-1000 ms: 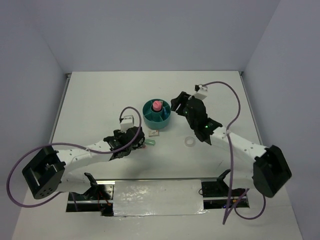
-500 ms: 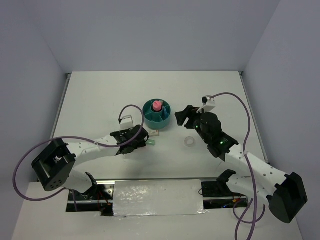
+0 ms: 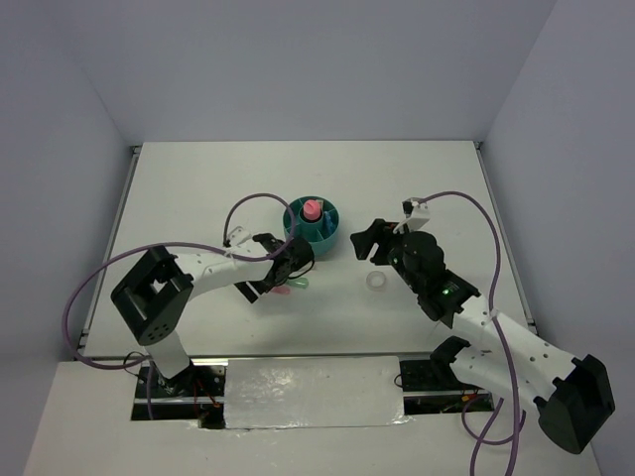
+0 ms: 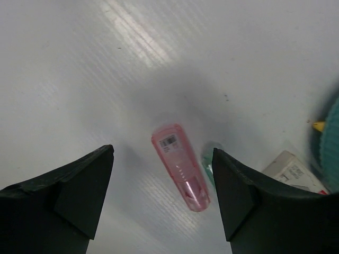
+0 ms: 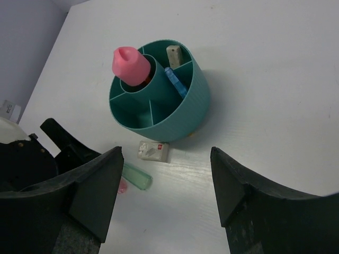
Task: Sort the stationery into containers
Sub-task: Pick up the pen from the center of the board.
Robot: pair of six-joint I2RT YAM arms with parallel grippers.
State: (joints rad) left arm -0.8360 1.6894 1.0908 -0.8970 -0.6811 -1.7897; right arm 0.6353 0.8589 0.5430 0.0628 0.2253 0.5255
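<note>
Ok so on the white table [image 3: 198, 178] the teal organiser [image 5: 193, 98] sits about mid-table with the pink tube [image 5: 131, 63] standing in its centre cup, plus a blue capsule [image 5: 175, 82] and a beige eraser [image 5: 174, 53] in the ring slots. The left gripper [image 4: 161, 156] is spread wide, holding nothing, right over the pink capsule [image 4: 180, 168] on the near-left side of the organiser. The right gripper [image 5: 167, 154] is spread and empty too, up off the table on the organiser's right. My read: the step is grabbing that pink capsule. It lies at a slant between the left jaws, roughly centred, its lower end nearer the right-hand finger in the wrist view. The green capsule [image 4: 207, 163] is tucked against its side and a white eraser [image 5: 153, 150] lies just beyond, so I'd twist the wrist to pinch across the capsule's short width and drop straight down, otherwise a finger probably lands on the green one. The tape ring [image 3: 377, 283] sits apart, near the right arm.
</note>
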